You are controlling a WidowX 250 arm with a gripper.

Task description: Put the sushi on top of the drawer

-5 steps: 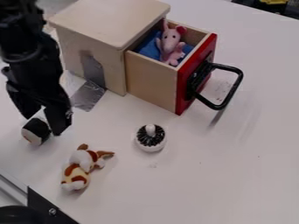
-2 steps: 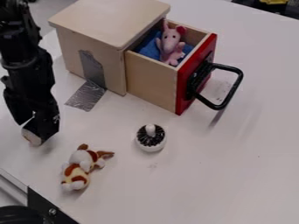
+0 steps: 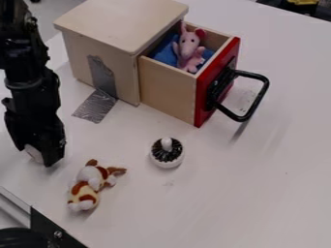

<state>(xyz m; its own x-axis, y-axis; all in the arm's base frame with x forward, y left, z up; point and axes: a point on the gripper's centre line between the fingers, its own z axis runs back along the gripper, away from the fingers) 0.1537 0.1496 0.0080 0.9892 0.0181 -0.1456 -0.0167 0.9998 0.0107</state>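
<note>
1 sushi piece (image 3: pixel 33 153) is located at the lower end of my claw (image 3: pixel 36 157), to the cabinet's (image 3: pixel 123 22) lower left in view. Claw state: I cannot tell whether it is spread or pinching the sushi piece. Cabinet drawer (image 3: pixel 168 92): extended, containing 1 pink mouse (image 3: pixel 188 46). Below the cabinet: 1 knobbed toy (image 3: pixel 167 160), 1 plush dog (image 3: pixel 84 190).

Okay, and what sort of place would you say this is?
Likely a robotics lab or test bench: a robot gripper at a white table, with a toy drawer taped down.
</note>
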